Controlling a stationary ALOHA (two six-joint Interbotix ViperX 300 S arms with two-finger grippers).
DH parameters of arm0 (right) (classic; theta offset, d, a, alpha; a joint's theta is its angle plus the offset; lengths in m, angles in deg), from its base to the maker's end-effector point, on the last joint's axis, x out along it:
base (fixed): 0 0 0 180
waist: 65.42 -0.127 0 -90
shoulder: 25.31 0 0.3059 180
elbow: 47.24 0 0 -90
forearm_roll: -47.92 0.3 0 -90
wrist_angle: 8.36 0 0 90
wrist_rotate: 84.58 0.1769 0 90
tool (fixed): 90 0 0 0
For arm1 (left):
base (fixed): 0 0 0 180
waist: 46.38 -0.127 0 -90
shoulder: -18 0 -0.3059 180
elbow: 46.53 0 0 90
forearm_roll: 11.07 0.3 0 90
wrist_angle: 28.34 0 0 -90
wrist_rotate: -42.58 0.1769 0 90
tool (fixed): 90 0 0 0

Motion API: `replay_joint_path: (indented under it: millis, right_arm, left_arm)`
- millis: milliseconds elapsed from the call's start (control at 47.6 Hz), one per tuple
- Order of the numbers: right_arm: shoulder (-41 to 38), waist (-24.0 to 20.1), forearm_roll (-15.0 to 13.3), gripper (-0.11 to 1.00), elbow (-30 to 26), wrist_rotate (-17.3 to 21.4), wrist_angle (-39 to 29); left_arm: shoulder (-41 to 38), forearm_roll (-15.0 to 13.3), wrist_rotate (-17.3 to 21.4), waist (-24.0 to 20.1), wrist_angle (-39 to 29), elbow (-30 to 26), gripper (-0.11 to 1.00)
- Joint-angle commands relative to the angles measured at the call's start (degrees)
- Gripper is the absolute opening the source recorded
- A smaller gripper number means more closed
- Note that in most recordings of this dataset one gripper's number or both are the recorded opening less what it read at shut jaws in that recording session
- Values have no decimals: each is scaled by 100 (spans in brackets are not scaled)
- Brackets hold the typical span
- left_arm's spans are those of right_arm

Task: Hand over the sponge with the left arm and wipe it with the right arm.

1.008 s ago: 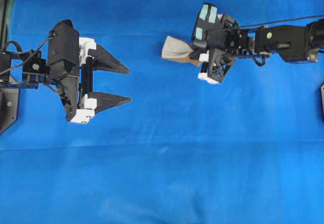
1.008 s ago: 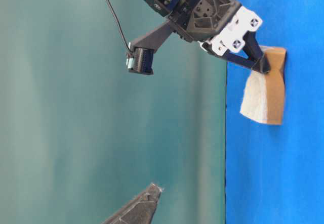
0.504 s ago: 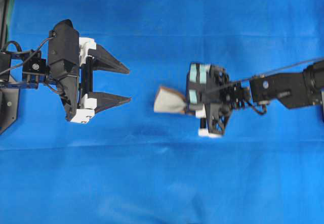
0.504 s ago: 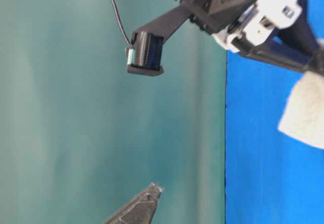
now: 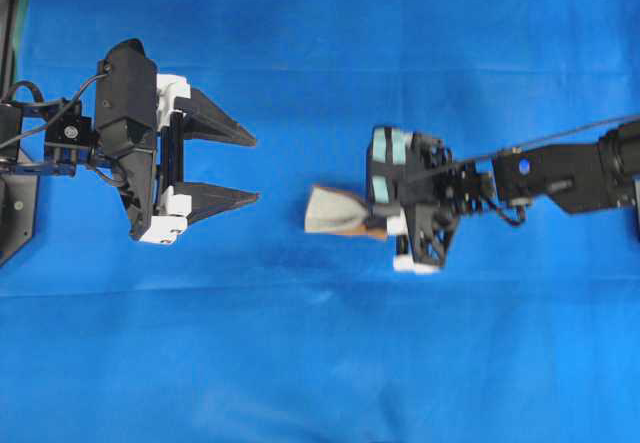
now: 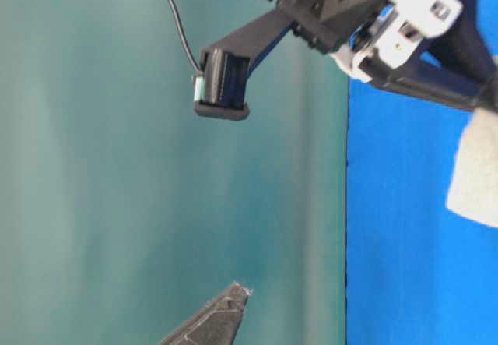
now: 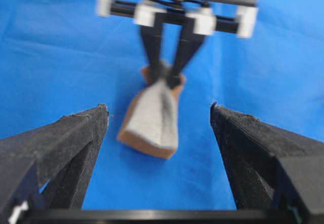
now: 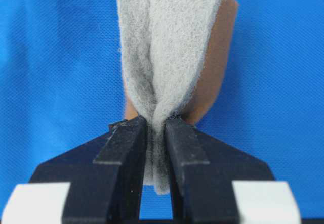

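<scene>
Here the right gripper (image 5: 378,219) pinches the sponge (image 5: 335,209) mid-cloth (image 5: 320,363); the left gripper (image 5: 250,168), near the left edge, stands wide, empty.

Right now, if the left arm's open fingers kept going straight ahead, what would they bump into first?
Probably the sponge. It hangs in line with the gap between the left gripper fingers, pinched by the right gripper. Only blue cloth shows between them, though height is hard to judge.

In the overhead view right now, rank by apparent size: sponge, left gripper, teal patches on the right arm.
1. left gripper, jaws spread
2. sponge
3. teal patches, clearly smallest
</scene>
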Motion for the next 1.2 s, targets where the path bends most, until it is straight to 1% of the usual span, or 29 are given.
replay_joint_path:
  millis: [0,168,294,651,1176]
  right_arm:
    - [132,378,-141,19,-97,-26,18]
    - [123,958,-378,19,-123,-26,18]
    - [123,1072,-439,19,-149,-26,18]
    - [123,844,-457,19,-114,-44,-26]
    - [132,835,-448,19,-141,-9,-9]
  left_arm:
    - [9,9,0,9,62,-62,77]
    - [0,9,0,9,62,-62,77]
    - [-35,9,0,9,62,-70,77]
    - [-62,9,26,9,62,-79,77]
    - [-62,0,18,9,62,-88,77]
